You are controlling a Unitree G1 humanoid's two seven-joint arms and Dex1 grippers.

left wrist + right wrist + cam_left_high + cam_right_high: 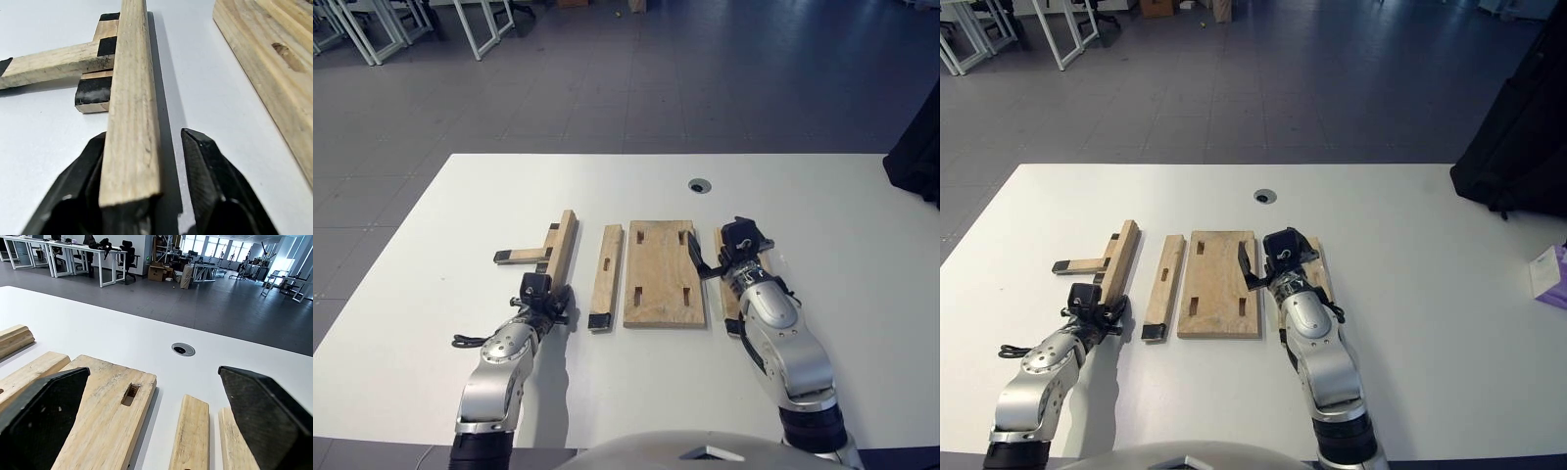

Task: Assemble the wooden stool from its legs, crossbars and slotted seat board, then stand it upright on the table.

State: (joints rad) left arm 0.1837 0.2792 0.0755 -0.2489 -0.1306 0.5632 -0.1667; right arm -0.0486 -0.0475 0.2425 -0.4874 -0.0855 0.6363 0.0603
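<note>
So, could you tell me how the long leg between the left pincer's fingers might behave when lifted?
The long leg looks like solid wood, so probably stiff. The left pincer straddles only its near end, but its far end, with the crossbar apparently joined there, would likely rise with it. Standing on its narrow edge, it may tip if pushed.

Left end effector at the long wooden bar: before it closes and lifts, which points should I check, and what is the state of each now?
1. Left end effector open around the long wooden bar: ok.
2. Bar centred between the fingers: not ok; it sits against one finger, with a gap at the other.
3. Crossbar firmly joined to the bar: cannot tell.
4. Slotted seat board flat, slots up: ok.
5. Right end effector open, holding nothing: ok.
</note>
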